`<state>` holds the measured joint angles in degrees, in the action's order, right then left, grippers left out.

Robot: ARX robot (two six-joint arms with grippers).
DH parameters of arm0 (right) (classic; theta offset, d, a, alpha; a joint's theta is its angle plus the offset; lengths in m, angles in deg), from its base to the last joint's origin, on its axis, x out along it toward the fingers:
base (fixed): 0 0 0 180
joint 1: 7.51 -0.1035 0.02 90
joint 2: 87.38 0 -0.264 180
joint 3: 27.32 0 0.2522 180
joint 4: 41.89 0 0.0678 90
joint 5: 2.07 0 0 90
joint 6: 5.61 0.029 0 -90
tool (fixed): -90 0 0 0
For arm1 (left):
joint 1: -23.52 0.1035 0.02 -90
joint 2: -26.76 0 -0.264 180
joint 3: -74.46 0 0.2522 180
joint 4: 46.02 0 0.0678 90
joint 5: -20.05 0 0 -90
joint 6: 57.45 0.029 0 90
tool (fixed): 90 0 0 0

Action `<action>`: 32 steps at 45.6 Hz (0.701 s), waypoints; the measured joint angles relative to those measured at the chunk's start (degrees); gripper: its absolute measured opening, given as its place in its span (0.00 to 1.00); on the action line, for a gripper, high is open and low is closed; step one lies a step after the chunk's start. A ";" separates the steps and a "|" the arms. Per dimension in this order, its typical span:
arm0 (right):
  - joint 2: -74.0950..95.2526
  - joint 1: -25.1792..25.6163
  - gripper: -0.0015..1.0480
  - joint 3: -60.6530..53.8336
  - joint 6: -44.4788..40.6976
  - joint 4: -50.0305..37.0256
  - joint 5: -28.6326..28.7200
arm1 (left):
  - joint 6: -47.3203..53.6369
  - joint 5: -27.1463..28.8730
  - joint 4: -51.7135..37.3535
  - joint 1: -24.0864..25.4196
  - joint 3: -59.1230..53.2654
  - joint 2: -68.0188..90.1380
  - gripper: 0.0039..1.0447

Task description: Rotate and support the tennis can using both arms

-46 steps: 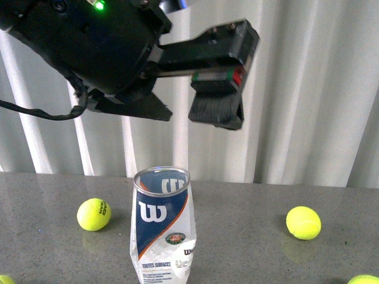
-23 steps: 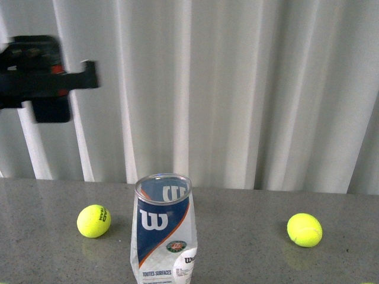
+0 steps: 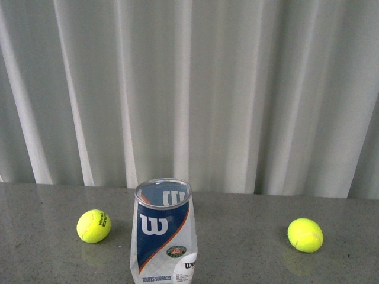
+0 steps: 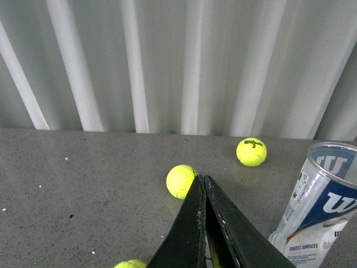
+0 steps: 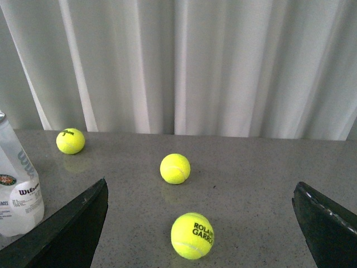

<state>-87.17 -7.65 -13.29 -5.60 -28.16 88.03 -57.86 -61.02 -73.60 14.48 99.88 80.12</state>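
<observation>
The tennis can (image 3: 163, 236) stands upright on the grey table with its open silver rim up and the navy Wilson label facing the front view. Neither of the arms shows in the front view. In the left wrist view my left gripper (image 4: 201, 177) is shut with nothing in it, and the can (image 4: 318, 206) stands apart to one side of it. My right gripper (image 5: 199, 187) is wide open above the table with a yellow-green ball (image 5: 192, 235) between its fingers (image 5: 72, 229), not touched. The can (image 5: 17, 190) sits at that view's edge, beyond one finger.
Tennis balls lie on either side of the can (image 3: 93, 226) (image 3: 305, 235). One ball (image 4: 181, 181) lies just past the left gripper's tips, another (image 4: 251, 152) farther back. White curtains (image 3: 237, 89) close off the table's far edge.
The black arm that filled the top of the front view swung off to the left and out of the picture. The can and the balls have stayed put.
</observation>
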 joint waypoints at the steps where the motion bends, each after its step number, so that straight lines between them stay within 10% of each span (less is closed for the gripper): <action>1: 0.00 0.00 0.93 0.00 0.00 0.00 0.00 | -0.02 -0.33 0.20 0.26 -0.48 -0.70 0.03; 32: 0.00 0.00 0.93 0.00 -0.02 0.00 0.00 | 0.11 -8.72 10.12 8.90 -10.23 -21.05 0.03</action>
<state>-87.17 -7.65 -13.29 -5.62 -28.16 88.03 -57.75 -69.74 -63.48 23.37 89.65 59.07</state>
